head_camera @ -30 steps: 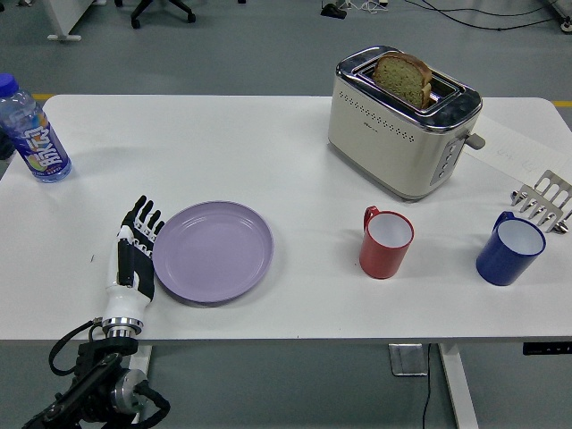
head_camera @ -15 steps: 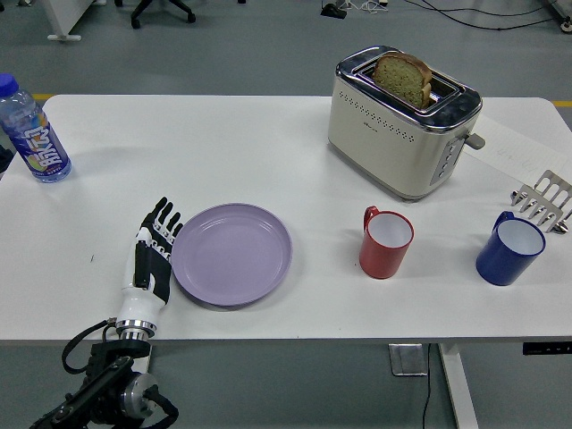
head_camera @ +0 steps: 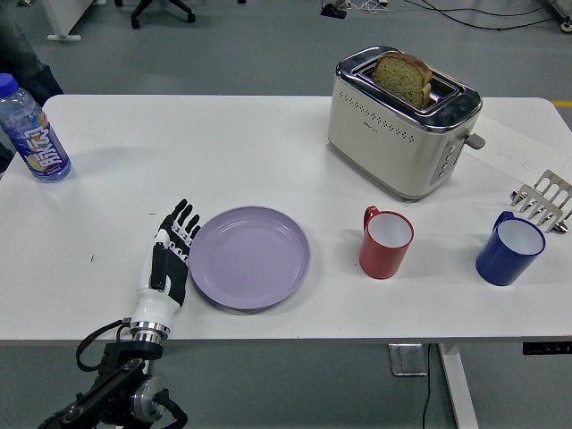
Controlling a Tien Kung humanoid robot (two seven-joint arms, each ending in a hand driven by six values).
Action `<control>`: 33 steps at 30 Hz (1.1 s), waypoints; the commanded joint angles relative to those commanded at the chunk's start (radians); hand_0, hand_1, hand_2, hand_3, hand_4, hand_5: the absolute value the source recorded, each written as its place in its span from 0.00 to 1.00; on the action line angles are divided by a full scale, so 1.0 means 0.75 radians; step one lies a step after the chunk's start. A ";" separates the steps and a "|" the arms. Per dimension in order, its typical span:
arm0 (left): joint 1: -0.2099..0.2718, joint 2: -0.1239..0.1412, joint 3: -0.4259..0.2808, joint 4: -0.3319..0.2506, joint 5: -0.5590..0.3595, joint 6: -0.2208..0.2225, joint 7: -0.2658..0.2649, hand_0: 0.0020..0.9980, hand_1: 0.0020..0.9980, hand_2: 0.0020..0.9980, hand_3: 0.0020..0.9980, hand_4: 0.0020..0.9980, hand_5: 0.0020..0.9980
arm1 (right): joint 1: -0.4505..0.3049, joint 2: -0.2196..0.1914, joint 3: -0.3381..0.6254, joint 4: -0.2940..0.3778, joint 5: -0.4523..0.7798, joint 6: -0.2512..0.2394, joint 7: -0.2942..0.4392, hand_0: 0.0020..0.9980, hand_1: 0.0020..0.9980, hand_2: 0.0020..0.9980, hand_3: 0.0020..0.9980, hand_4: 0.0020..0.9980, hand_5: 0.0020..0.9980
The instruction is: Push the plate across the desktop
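Note:
A lilac plate lies flat on the white table, near its front edge and left of centre. My left hand stands edge-on against the plate's left rim, fingers straight and slightly apart, holding nothing. Its arm comes up from the lower left corner. My right hand is out of view.
A red mug stands just right of the plate. A blue mug is further right, with a metal rack behind it. A cream toaster holding a bread slice is at the back. A drink bottle stands far left.
My left hand has moved right along the table and the plate has slid right with it, closer to the red mug.

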 joint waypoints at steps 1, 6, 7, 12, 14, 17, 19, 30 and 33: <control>-0.001 0.001 0.007 0.000 -0.001 -0.003 0.000 0.95 0.96 0.99 0.94 0.48 1.00 | -0.001 0.000 0.000 0.000 0.001 0.000 0.000 0.60 0.54 0.65 0.61 0.14 0.35; -0.005 0.006 0.041 -0.001 -0.007 -0.010 0.000 0.95 0.96 0.99 0.94 0.48 1.00 | -0.004 -0.002 0.002 0.000 0.001 -0.001 0.000 0.60 0.54 0.65 0.61 0.14 0.35; -0.006 0.007 0.047 -0.002 -0.008 -0.012 0.000 0.95 0.96 0.99 0.94 0.48 1.00 | -0.005 -0.002 0.001 0.000 0.002 -0.001 0.000 0.60 0.54 0.65 0.61 0.14 0.35; -0.014 0.012 0.078 -0.003 -0.015 -0.016 0.000 0.95 0.96 0.99 0.94 0.48 1.00 | -0.006 -0.002 0.001 0.000 0.003 -0.002 0.000 0.60 0.54 0.65 0.61 0.14 0.35; -0.019 0.012 0.087 -0.004 -0.017 -0.018 0.000 0.95 0.96 0.99 0.94 0.48 1.00 | -0.006 -0.001 0.001 0.000 0.003 -0.002 0.000 0.60 0.54 0.65 0.61 0.14 0.35; -0.027 0.014 0.099 -0.005 -0.028 -0.021 0.000 0.94 0.96 0.99 0.94 0.48 1.00 | -0.004 -0.001 0.001 0.000 0.003 -0.001 -0.001 0.60 0.54 0.65 0.61 0.14 0.35; -0.034 0.014 0.107 -0.004 -0.033 -0.023 0.000 0.94 0.96 0.99 0.94 0.48 1.00 | -0.003 -0.001 0.002 0.000 0.001 -0.001 -0.001 0.60 0.54 0.65 0.61 0.14 0.35; -0.069 0.023 0.164 -0.007 -0.059 -0.040 0.000 0.94 0.95 0.99 0.94 0.48 1.00 | 0.004 -0.001 0.001 0.000 0.001 -0.001 0.001 0.60 0.54 0.65 0.61 0.14 0.35; -0.073 0.025 0.174 -0.010 -0.062 -0.042 0.000 0.94 0.95 0.99 0.94 0.48 1.00 | 0.005 -0.001 0.001 0.000 0.000 -0.001 0.001 0.60 0.54 0.65 0.61 0.14 0.35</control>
